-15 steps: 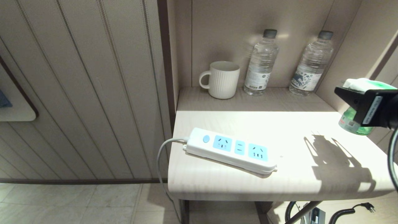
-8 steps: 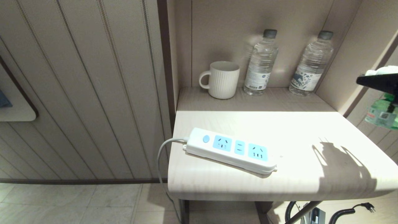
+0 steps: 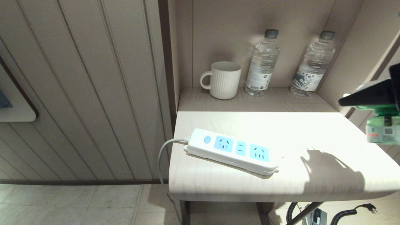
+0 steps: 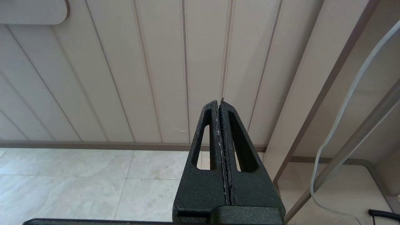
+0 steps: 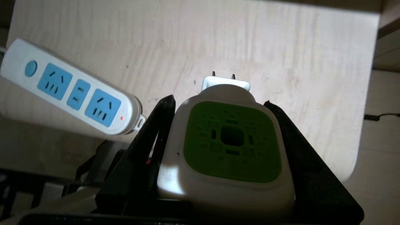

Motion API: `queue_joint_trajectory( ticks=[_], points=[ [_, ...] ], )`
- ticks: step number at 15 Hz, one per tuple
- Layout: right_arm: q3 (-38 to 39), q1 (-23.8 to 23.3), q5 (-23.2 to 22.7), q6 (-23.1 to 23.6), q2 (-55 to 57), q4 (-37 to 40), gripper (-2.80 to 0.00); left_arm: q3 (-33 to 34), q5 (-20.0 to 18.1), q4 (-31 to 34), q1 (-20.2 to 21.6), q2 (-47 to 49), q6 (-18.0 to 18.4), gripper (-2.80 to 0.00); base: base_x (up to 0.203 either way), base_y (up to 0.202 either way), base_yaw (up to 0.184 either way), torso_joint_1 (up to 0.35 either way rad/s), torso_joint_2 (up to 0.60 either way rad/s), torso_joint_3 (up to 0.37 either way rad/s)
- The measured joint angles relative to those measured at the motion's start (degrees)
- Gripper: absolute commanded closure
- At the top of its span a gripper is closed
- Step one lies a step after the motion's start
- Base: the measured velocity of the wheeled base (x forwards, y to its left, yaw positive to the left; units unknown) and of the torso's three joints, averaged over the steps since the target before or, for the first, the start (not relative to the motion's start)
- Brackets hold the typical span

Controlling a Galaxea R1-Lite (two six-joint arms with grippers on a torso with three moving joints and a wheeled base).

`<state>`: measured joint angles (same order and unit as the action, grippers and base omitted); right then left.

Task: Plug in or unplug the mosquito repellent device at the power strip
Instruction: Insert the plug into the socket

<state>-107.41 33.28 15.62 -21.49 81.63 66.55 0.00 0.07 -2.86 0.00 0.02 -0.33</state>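
The white power strip [image 3: 232, 150] with light-blue sockets lies unoccupied on the pale table [image 3: 312, 125]; the right wrist view shows it too [image 5: 72, 90]. My right gripper [image 3: 359, 98] hovers above the table's right edge, well to the right of the strip. It is shut on the mosquito repellent device [image 5: 231, 143], its fingers clamping the white head with the green centre. The device's two plug prongs [image 5: 222, 75] point out over the table top. Its green bottle [image 3: 382, 129] hangs below the finger. My left gripper [image 4: 218, 101] is parked low beside the table, shut and empty.
A ribbed white mug [image 3: 223, 79] and two clear water bottles [image 3: 262, 62] [image 3: 313, 62] stand on the shelf behind the table. The strip's white cord [image 3: 162, 162] drops off the table's left edge. Panelled wall stands to the left, a niche wall to the right.
My right gripper, holding the device, swung up and out to the right, then came back down and turned. Its shadow on the table has shifted left towards the strip. The strip has not moved.
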Motion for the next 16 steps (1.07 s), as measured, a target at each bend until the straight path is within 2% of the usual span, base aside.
queue_joint_trajectory(
  ticks=[3, 6, 16],
  points=[
    [-4.0, -1.48, -4.13, -1.31, 5.09, 7.35, 0.0, 0.0, 0.0, 0.02, 0.0, 0.0, 0.01, 0.0, 0.0, 0.0, 0.0, 0.0, 0.0, 0.0],
    [-4.58, -3.79, -7.82, -1.49, 7.55, 7.64, 0.0, 0.0, 0.0, 0.0, 0.0, 0.0, 0.0, 0.0, 0.0, 0.0, 0.0, 0.0, 0.0, 0.0],
    [-4.69, -4.39, -8.24, -1.11, 7.04, 7.24, 0.0, 0.0, 0.09, 0.09, 0.07, 0.0, 0.0, 0.0, 0.0, 0.0, 0.0, 0.0, 0.0, 0.0]
  ],
)
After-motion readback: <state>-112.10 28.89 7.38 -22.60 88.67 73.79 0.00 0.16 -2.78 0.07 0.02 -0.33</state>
